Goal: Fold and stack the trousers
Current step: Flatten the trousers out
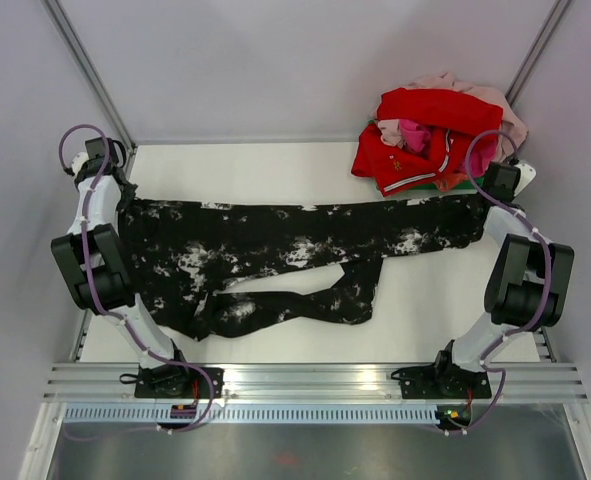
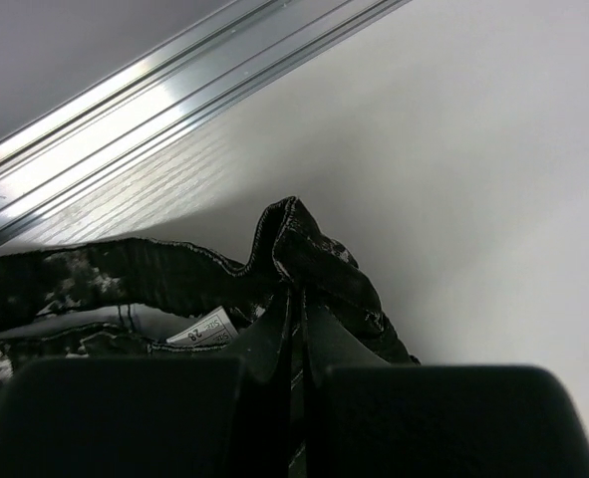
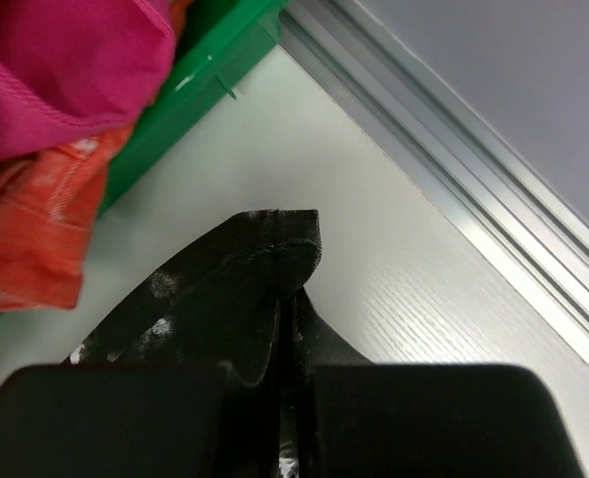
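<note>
Your left tool (image 2: 296,299), at nine o'clock, is clamped on the waistband (image 2: 154,264) of the black, white-splattered trousers (image 1: 275,245), with the size label (image 2: 206,329) showing just beside the pinch. Your right tool (image 3: 286,299), at three o'clock, is pinched shut on one leg's hem (image 3: 279,224), so the garment lies stretched across the middle of the surface (image 1: 275,165). The other leg (image 1: 295,300) lies loose and doubled toward six o'clock and will likely drag and bunch in any fold. Each grip holds only an edge, which could slip under tension. Just beyond the right tool, at one o'clock, a green bin (image 3: 209,85) is heaped with a red garment (image 1: 425,120) and pink clothes (image 3: 65,70) that a lift could snag.
</note>
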{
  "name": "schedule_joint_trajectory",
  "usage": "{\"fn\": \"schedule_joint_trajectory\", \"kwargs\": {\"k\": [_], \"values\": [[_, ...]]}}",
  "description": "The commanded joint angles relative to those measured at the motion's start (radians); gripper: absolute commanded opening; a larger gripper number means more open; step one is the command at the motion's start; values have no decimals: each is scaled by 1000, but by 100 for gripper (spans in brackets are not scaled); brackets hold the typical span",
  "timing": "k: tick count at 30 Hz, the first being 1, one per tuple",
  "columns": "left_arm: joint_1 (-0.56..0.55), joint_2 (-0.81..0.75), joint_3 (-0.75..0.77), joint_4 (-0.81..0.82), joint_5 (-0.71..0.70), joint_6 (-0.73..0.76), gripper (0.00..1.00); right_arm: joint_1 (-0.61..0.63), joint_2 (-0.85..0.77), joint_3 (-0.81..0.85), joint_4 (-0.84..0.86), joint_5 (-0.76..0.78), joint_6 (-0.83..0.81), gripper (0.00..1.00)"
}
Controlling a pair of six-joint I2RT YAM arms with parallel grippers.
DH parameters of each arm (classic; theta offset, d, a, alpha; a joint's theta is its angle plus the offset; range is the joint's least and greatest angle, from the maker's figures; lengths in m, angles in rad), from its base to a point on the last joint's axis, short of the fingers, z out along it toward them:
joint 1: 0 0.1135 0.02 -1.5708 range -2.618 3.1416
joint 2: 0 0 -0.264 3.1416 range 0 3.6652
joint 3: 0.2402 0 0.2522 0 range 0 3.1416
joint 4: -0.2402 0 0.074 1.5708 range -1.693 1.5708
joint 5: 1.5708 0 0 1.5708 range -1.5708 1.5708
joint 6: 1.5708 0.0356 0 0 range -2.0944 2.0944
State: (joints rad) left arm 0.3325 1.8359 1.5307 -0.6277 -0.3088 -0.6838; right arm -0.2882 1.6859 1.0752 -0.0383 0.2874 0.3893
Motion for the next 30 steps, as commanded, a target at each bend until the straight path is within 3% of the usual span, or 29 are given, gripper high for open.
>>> {"fn": "schedule_joint_trajectory", "kwargs": {"k": [1,10,17,21,23,24,25,26,27,28,30], "values": [[11,61,101,94,-7,-39,2,-17,75,78,84,9,-17,0],[10,125,184,134,-15,-5,2,-83,144,121,207,-96,-12,0],[11,217,308,105,39,19,2,-83,279,267,149,-119,-43,0],[10,237,342,86,33,66,2,-83,290,262,135,-157,-64,0],[11,229,342,77,49,93,5,-83,275,264,124,-195,-72,7],[10,221,348,66,78,104,11,-83,268,267,103,-209,-76,16],[10,215,356,48,89,116,34,-83,259,270,92,-252,-85,40],[2,204,367,13,91,125,52,-83,233,284,53,-270,-89,55],[-4,189,367,-1,91,138,73,-83,218,287,43,-283,-89,77],[-12,146,364,-15,83,154,98,-83,172,289,10,-287,-72,84],[-42,88,341,-52,63,173,100,-83,117,278,-47,-321,-60,95]]}}
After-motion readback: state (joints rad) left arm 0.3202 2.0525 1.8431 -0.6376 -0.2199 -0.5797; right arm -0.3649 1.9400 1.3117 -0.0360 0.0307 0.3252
